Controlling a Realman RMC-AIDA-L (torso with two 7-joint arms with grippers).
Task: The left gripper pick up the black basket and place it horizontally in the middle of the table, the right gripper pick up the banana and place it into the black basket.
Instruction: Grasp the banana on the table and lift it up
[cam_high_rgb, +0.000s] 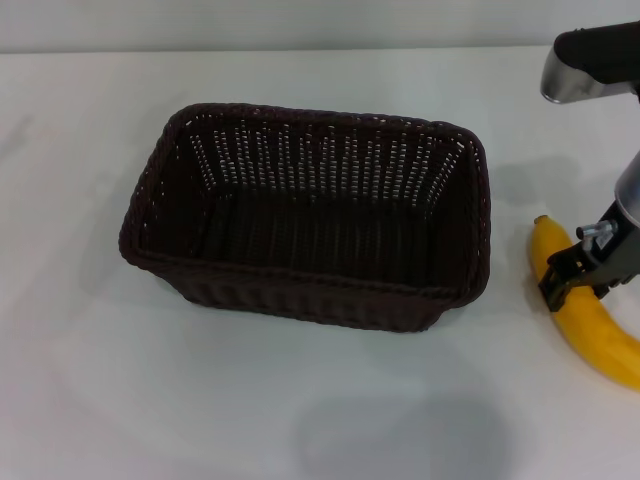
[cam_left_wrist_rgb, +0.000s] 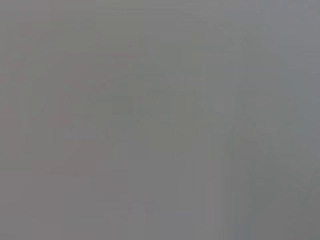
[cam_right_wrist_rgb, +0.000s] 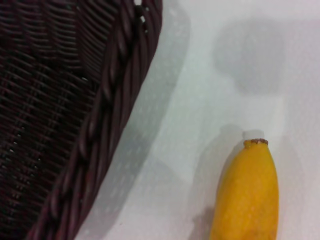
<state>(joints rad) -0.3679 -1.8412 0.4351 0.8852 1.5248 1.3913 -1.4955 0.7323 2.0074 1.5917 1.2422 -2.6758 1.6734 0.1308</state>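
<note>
The black basket (cam_high_rgb: 300, 292) stands upright and empty in the middle of the white table (cam_high_rgb: 200, 400), its long side running left to right. The yellow banana (cam_high_rgb: 602, 338) lies flat on the table just right of the basket. My right gripper (cam_high_rgb: 572, 280) is down on the banana's far half, close to its tip. In the right wrist view the banana (cam_right_wrist_rgb: 247, 195) rests beside the basket's braided rim (cam_right_wrist_rgb: 107, 100), a strip of bare table between them. The left gripper is out of view, and the left wrist view shows only plain grey.
A grey and black part of the right arm (cam_high_rgb: 595, 60) hangs over the table's far right corner. Bare white tabletop lies in front of and left of the basket.
</note>
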